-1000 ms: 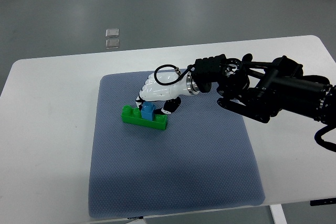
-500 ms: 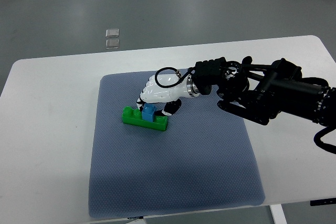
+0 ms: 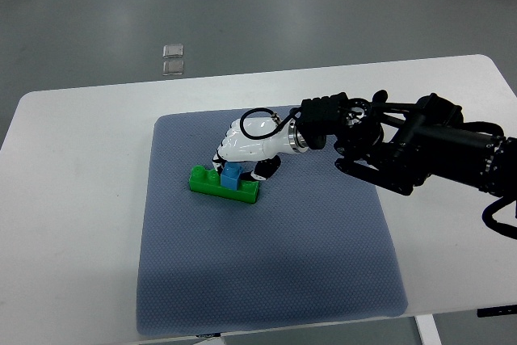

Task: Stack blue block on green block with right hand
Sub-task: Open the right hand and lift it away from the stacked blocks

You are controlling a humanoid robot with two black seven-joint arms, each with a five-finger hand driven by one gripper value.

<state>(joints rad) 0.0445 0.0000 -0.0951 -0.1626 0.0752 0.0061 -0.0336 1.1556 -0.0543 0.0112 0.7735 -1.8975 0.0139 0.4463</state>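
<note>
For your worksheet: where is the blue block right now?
In the top view, the blue block sits on the green block, left of the mat's centre, under the right hand.

The robot hand [image 3: 245, 149] has a glossy white plastic shell, its arm [image 3: 420, 149] matt black. Under its fingers the blue block [image 3: 233, 176] and green block [image 3: 222, 184] look like smooth, shiny plastic. Beneath the green block lies a grey-blue mat [image 3: 266, 264] — cloth-like, finely dimpled — on a smooth matt white surface [image 3: 73, 224].

right hand [image 3: 246, 145] gripping blue block [image 3: 233, 176] on green block [image 3: 223, 184]
</note>
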